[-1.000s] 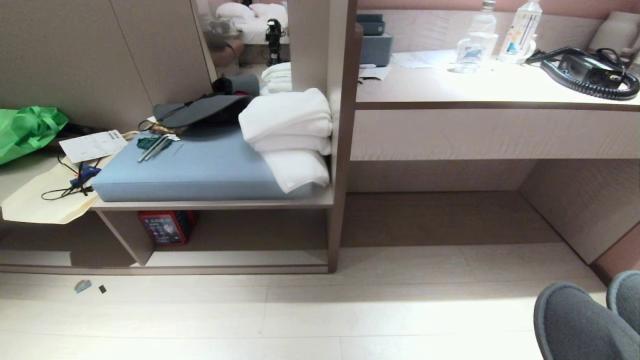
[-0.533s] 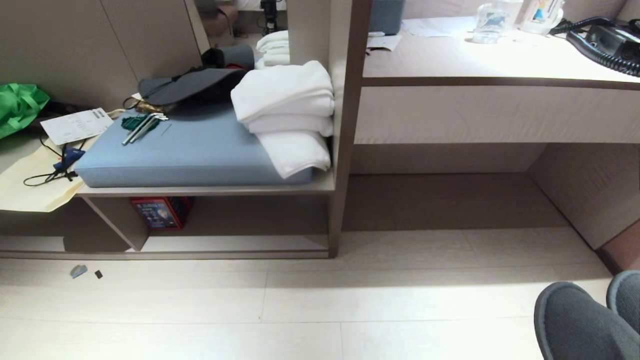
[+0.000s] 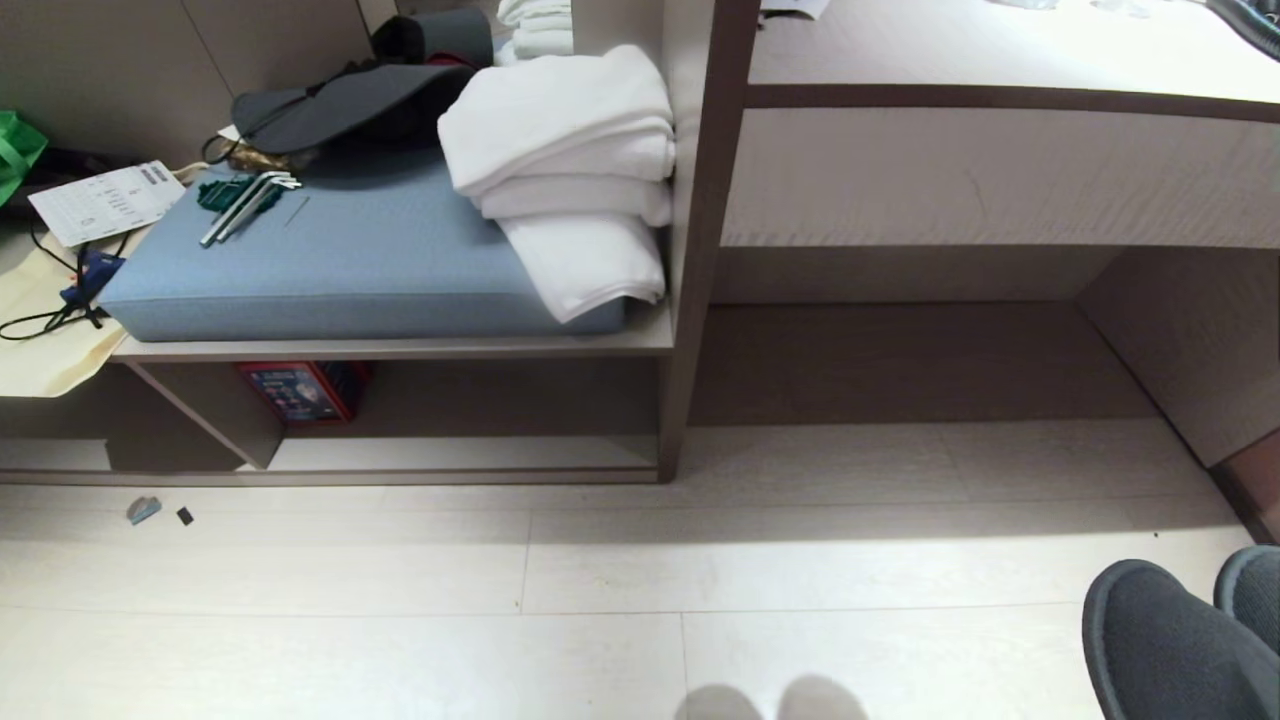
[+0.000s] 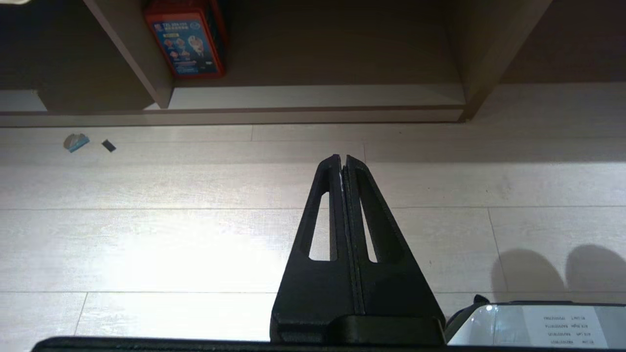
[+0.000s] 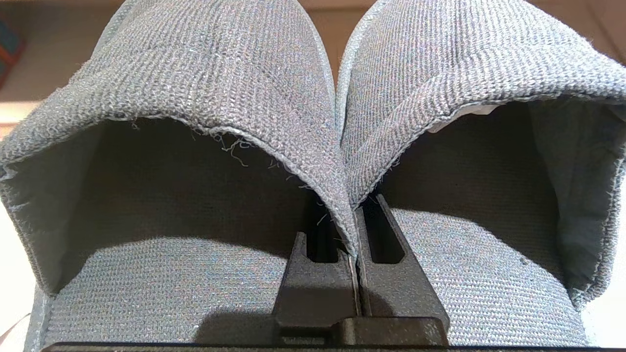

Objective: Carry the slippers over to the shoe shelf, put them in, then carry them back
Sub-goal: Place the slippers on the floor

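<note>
Grey knit slippers (image 5: pixel 313 122) pinched by inner edges in right gripper (image 5: pixel 356 239), well short of shoe shelf (image 3: pixel 470 455).
Thin pinch: either could slip out. Left gripper (image 4: pixel 342 164) closed, empty.

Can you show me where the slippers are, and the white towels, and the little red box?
slippers (image 5: pixel 205 73): right wrist view, on one slipper's grey strap.
white towels (image 3: pixel 560 140): head view, on the top folded towel.
red box (image 4: pixel 188 44): left wrist view, on its printed front.
</note>
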You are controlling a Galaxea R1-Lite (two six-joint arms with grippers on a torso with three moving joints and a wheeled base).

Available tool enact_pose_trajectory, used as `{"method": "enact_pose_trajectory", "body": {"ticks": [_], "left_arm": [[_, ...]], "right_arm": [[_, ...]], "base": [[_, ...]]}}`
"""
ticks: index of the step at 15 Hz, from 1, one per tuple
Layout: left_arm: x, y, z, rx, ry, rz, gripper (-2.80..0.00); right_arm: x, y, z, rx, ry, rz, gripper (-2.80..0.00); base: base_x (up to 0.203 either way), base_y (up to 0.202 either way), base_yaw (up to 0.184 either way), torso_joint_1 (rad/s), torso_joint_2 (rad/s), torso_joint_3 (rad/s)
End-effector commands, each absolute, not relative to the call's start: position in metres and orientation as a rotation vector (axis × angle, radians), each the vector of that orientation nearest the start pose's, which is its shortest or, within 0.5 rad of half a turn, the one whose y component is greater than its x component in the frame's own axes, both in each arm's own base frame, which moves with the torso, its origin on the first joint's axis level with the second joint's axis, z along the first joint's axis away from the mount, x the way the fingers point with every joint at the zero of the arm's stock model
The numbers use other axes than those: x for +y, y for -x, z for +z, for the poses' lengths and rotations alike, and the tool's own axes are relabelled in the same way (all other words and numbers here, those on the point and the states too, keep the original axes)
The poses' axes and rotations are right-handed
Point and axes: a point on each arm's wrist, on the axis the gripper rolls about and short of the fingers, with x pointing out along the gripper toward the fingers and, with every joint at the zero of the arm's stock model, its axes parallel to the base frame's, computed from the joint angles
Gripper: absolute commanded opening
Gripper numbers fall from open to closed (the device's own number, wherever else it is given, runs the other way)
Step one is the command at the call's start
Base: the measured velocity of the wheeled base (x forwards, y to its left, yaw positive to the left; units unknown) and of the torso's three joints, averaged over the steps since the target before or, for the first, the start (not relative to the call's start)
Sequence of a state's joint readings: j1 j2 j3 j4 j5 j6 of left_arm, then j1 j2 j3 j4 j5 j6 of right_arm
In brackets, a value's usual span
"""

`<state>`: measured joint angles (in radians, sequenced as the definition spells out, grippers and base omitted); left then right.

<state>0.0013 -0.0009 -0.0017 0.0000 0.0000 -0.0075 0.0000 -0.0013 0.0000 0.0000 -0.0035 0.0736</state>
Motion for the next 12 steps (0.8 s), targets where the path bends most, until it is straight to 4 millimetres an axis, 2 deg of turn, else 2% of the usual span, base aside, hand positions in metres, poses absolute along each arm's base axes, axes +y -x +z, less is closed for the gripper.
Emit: {"method": "enact_pose_trajectory", "body": {"ticks": [1, 12], "left_arm": [[0.0000, 0.0229, 0.0759, -0.002, 0.008, 0.003, -2.80], [0.0000, 0.0229, 0.0757, 0.000, 0.008, 0.002, -2.80]], "right_arm": [[-0.0001, 0.0229, 0.0754, -0.002, -0.075, -0.003, -2.80], [-0.0001, 0.0229, 0.0754, -0.002, -0.074, -0.003, -2.80]], "base": [[0.000, 0.000, 0.000, 0.000, 0.00, -0.195], [0.000, 0.000, 0.000, 0.002, 0.00, -0.200]]}}
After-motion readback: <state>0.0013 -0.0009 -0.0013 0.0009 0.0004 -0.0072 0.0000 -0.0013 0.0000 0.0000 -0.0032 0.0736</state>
